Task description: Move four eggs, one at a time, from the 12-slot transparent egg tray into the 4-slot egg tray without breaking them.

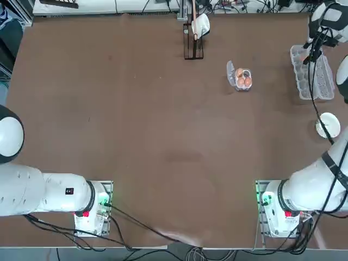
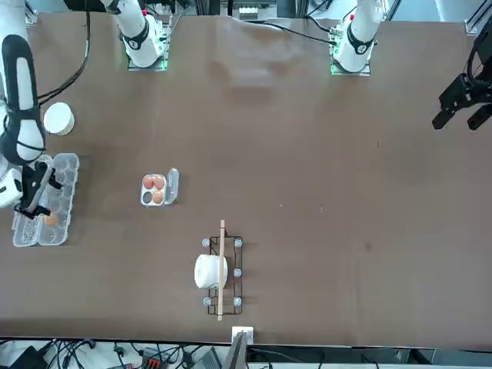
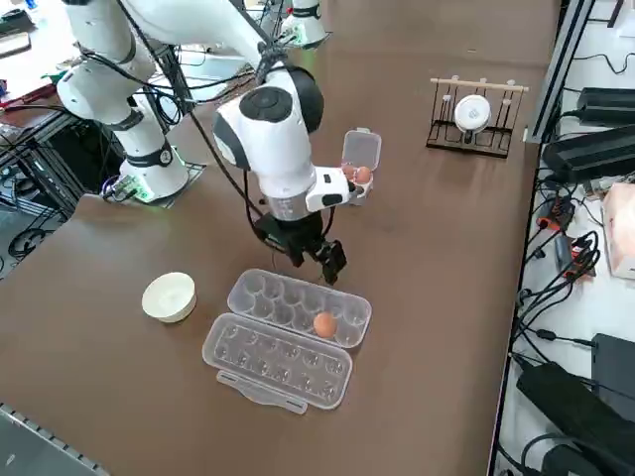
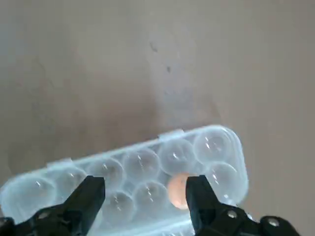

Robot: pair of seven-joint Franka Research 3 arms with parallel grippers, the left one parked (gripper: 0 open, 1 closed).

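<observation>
The right gripper (image 3: 316, 255) hangs above the 12-slot transparent egg tray (image 3: 298, 307), jaws spread wide and holding nothing. The wrist view shows this best: the two black fingers (image 4: 88, 196) stand apart with the carton's cups between them, and one egg (image 4: 178, 191) lies just beside one finger. The side view shows that this egg (image 3: 323, 324) is the only one in the carton, whose lid (image 3: 278, 362) lies open flat on the desk (image 3: 446, 248). From overhead the arm hides this egg, but three eggs (image 1: 243, 78) are clearly seen in the 4-slot egg tray (image 1: 240, 76), well apart from the carton. A white bowl (image 3: 169, 297) sits near the carton.
</observation>
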